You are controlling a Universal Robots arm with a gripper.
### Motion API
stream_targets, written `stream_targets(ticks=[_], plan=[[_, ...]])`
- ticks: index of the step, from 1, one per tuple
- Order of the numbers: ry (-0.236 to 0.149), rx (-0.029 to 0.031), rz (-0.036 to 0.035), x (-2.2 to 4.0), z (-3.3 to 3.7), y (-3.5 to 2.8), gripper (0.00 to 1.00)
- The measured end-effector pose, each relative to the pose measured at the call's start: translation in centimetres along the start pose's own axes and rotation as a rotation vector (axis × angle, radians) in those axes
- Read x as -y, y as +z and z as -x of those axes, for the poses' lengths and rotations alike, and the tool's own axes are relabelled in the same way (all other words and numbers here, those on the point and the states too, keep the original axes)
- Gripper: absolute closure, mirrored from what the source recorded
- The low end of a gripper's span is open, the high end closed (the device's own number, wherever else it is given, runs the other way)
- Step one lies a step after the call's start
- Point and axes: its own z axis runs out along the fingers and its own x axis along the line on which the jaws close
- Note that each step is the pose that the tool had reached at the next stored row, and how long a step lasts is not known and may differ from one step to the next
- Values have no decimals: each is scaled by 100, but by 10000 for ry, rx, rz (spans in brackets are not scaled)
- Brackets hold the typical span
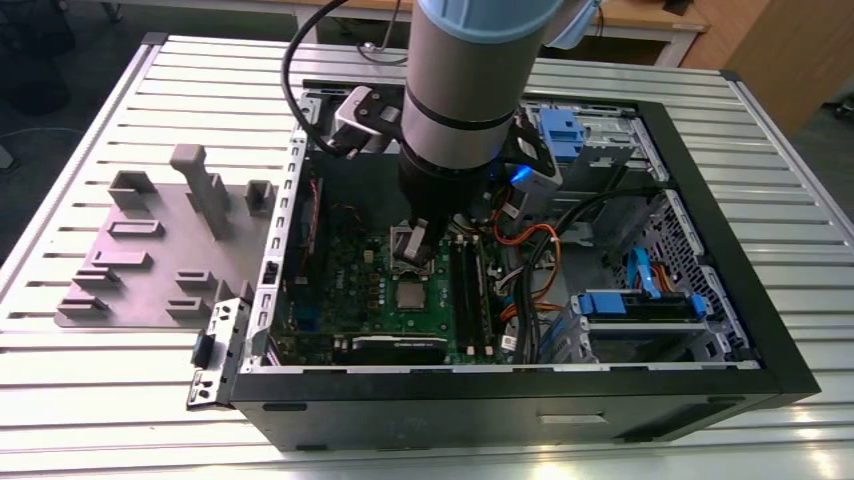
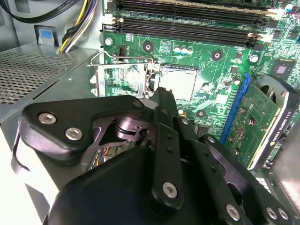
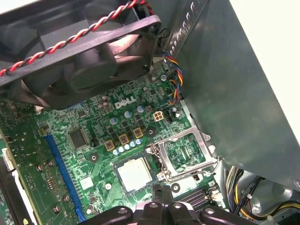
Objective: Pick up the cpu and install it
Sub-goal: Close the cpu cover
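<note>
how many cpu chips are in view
1. The cpu lies on the green board, beside the open metal frame and close to the gripper. The fan hides part of the board, so others could be hidden.

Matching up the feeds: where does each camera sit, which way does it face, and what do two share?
Exterior view: off the arm, high, looking down into the open computer case; the arm shows.
First wrist view: on the arm, facing the motherboard and fan; the pincer shows.
Second wrist view: on the arm, looking along the pincer at the board.
Shared: both wrist views show the cpu beside the open metal frame.
</note>
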Motion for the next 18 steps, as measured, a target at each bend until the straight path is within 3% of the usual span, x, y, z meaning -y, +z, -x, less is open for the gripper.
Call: stream_targets(ticks=[3, 6, 10, 12, 14, 16, 18], plan=[[-1, 100, 139, 12, 4, 0, 89], [-87, 89, 180, 32, 13, 1, 89], [-542, 61, 220, 41, 18, 5, 89], [-572, 62, 246, 78, 35, 9, 89], [-563, 53, 333, 131, 60, 11, 89], [-554, 74, 470, 180, 82, 15, 89], [-552, 171, 599, 217, 100, 20, 89]])
